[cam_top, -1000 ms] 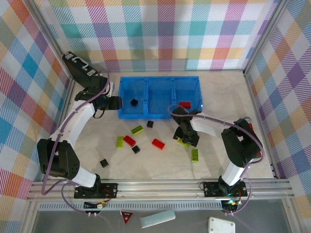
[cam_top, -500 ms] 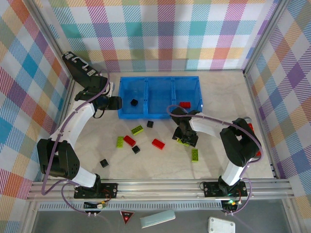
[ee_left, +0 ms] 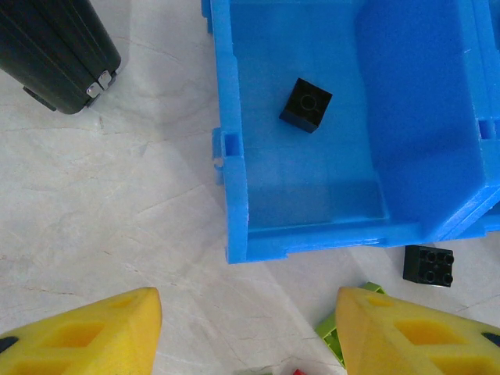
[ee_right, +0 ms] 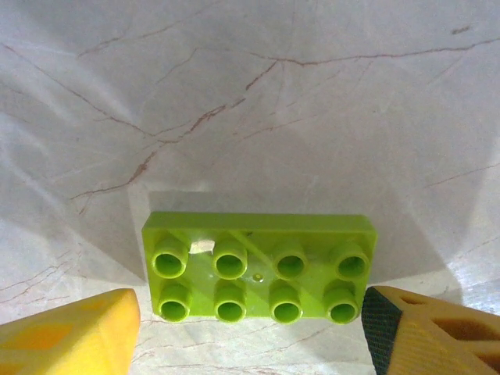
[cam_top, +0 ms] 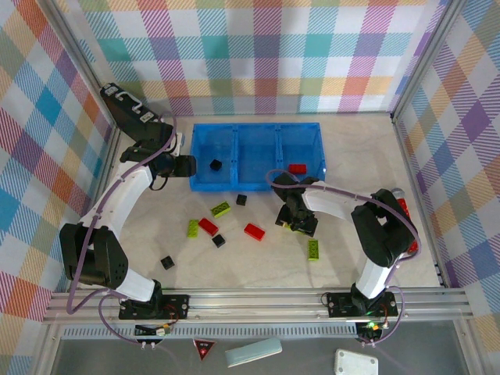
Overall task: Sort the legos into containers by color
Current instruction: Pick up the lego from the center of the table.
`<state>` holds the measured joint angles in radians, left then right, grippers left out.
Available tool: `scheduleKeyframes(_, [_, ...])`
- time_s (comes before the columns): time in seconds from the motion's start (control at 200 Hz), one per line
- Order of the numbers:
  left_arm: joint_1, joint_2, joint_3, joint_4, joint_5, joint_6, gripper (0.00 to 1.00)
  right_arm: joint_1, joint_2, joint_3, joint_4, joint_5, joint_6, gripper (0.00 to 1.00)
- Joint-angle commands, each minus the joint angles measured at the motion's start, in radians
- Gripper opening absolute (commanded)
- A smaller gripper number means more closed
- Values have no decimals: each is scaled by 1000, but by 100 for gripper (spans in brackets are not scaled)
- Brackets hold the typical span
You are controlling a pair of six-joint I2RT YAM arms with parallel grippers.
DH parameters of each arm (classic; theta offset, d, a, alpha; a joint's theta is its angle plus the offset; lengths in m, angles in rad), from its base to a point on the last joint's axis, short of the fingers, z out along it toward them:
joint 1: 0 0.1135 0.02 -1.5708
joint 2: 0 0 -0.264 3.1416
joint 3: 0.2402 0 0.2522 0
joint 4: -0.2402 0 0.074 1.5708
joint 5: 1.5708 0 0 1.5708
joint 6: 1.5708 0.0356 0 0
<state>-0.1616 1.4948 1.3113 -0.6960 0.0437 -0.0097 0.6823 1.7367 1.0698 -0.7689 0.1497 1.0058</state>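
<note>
— Well, where's the right hand (ee_right: pixel 248 337)?
— Spread wide over a lime-green lego (ee_right: pixel 258 266) lying flat on the surface (ee_right: pixel 234 94), one finger off each short end. Whether they touch it, I can't quite tell.
— And the left hand (ee_left: pixel 250 332)?
— Open and empty, just beside the blue tray (ee_left: pixel 234 195), whose left compartment holds a black lego (ee_left: pixel 306 105).

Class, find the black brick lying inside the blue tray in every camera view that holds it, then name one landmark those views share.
Top external: the black brick sits left of centre, in the leftmost compartment of the blue tray.
Left wrist: the black brick lies above centre, on the compartment floor.
Shared landmark: the blue tray's front wall.
</note>
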Motion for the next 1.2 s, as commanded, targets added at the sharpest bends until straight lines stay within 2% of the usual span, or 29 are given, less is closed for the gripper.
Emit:
scheduleKeyframes(0.0, [10,-27,-5,9,8,10,61,6,10,22,-34,14,-15,77])
scheduleKeyframes(0.69, [10,-27,-3,6,7,9,61,12,3,40,-79,43,-47,68])
scheduleKeyframes(0.915, [10,-31,-4,6,12,8,61,51,0,161,-167,107,-95,68])
scheduleKeyframes(1.195, [10,-44,-6,7,13,8,61,87,32,349,-214,111,-170,68])
